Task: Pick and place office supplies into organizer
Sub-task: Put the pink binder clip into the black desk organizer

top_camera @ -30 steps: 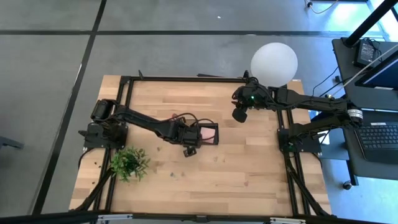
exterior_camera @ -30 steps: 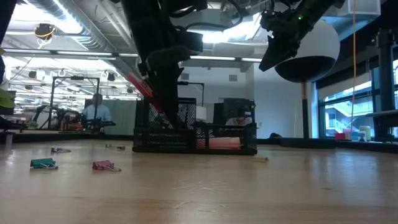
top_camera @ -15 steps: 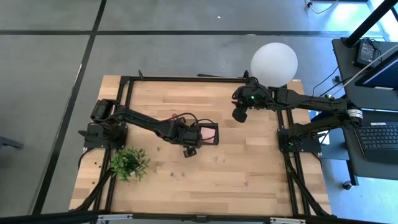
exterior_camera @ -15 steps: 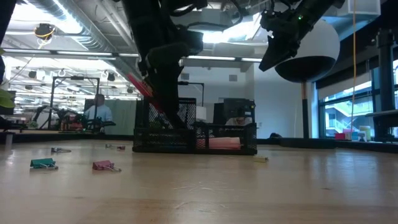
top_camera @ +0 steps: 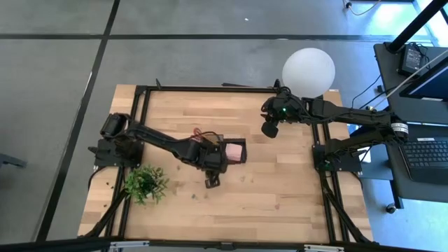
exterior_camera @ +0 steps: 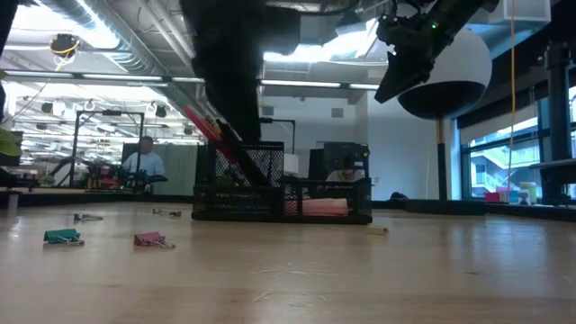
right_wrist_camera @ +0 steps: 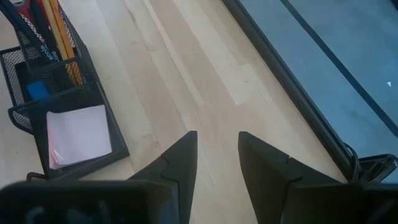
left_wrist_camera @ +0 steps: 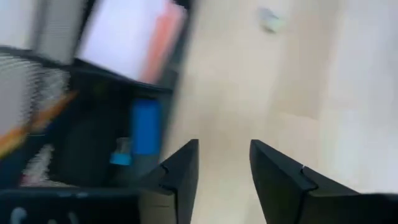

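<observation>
The black mesh organizer (top_camera: pixel 225 150) stands mid-table. It holds the pink sticky-note pad (left_wrist_camera: pixel 134 37), the blue eraser (left_wrist_camera: pixel 145 126), yellow pencils (right_wrist_camera: pixel 59 31) and the red-handled scissors (exterior_camera: pixel 199 122), which lean upright in its tall compartment. My left gripper (left_wrist_camera: pixel 224 144) is open and empty. It hovers over bare wood just on the near side of the organizer (top_camera: pixel 211 182). My right gripper (right_wrist_camera: pixel 216 134) is also open and empty, held high near the far right of the table (top_camera: pixel 269 131). Small clips (exterior_camera: pixel 63 237) (exterior_camera: pixel 153 239) lie loose on the table.
A green potted plant (top_camera: pixel 145 183) stands at the table's near left. The lamp with its white globe (top_camera: pixel 308 70) sits at the far right corner behind my right arm. A small pale-green item (left_wrist_camera: pixel 268 20) and other tiny bits (top_camera: pixel 245 178) lie near the organizer.
My left gripper has drawn back from the organizer toward the table's near edge. The scissors stay leaning in the organizer. The right arm has kept still.
</observation>
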`<state>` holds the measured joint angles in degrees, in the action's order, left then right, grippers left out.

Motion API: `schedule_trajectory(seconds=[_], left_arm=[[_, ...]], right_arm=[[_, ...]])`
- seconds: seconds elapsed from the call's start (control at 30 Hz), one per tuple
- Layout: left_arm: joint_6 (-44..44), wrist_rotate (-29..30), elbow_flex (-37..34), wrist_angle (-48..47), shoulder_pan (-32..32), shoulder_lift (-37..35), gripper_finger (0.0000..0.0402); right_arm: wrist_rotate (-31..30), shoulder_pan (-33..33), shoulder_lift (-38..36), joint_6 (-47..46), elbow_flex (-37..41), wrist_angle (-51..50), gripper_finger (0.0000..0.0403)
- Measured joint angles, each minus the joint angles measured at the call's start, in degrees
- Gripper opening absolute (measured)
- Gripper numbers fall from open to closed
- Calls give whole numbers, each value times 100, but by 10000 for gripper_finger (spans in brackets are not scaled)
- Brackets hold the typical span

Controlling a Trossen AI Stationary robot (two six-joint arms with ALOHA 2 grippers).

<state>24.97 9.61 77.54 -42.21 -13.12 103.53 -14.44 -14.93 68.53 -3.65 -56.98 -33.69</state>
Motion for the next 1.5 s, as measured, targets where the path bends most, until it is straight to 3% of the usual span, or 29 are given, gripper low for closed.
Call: schedule_trajectory(seconds=[0.37,1.07,1.5], left_arm=[[-2199,-170,0,43,-1088,2,155],[-1956,-805,-70,292,-1259,698,155],[-1722,-792,-360,555,-1222,721,155]], right_arm=[[0,-1,0,115,0,10,122],[2,-1,-2,115,1,181,122],[2,-1,0,115,-1,262,122]])
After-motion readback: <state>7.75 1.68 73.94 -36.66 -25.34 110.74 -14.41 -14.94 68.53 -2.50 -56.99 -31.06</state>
